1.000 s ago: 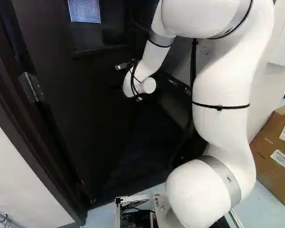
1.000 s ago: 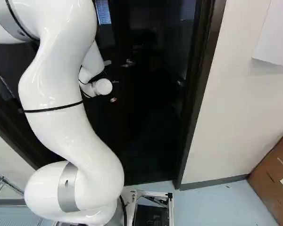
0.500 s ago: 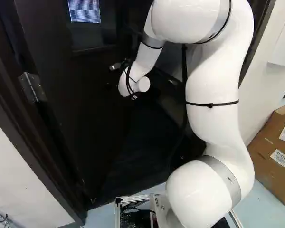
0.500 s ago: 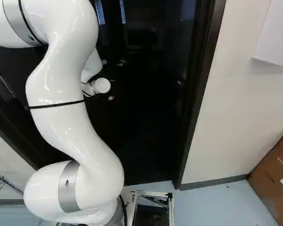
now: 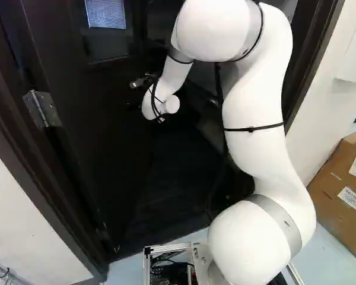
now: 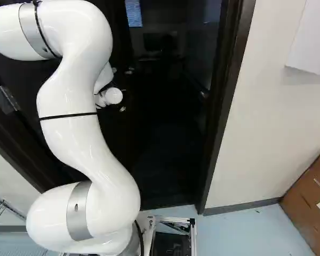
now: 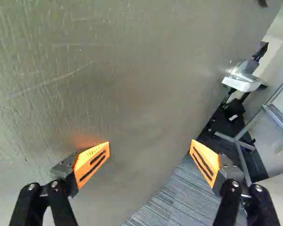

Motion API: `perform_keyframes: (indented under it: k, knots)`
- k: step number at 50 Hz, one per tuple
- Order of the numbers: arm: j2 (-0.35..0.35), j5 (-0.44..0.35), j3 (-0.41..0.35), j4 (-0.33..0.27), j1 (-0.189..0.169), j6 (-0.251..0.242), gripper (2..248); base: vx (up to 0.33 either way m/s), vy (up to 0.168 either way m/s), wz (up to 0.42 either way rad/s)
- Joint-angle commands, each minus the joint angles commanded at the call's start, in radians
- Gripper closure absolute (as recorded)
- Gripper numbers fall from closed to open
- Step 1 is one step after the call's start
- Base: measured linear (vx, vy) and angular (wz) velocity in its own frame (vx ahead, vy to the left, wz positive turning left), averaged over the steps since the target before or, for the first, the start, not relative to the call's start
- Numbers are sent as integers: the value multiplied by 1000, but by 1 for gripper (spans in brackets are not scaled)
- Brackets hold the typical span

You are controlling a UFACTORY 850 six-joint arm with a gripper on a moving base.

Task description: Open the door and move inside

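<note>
1 white arm (image 5: pixel 255 107), arched high, reaching ahead and down, jaws released, spread near the dark door (image 7: pixel 132 84)

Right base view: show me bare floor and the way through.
Passage: between the door and the door frame right of it. Floor: mostly bare along the wall, frame to cardboard box. Crowded: door handle, beside the arm's wrist.

Door (image 5: pixel 86 119) — dark, windowed | open | upright — hinged at left of left base view
</note>
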State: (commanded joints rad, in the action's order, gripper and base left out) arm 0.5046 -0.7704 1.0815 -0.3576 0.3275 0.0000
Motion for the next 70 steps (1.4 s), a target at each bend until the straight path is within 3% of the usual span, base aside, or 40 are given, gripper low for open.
perform_keyframes:
  k: [45,70]
  knots:
    - [170,0,225,63,60,0,3,0,0,0]
    - [221,0,296,67,100,0,3,0,0,0]
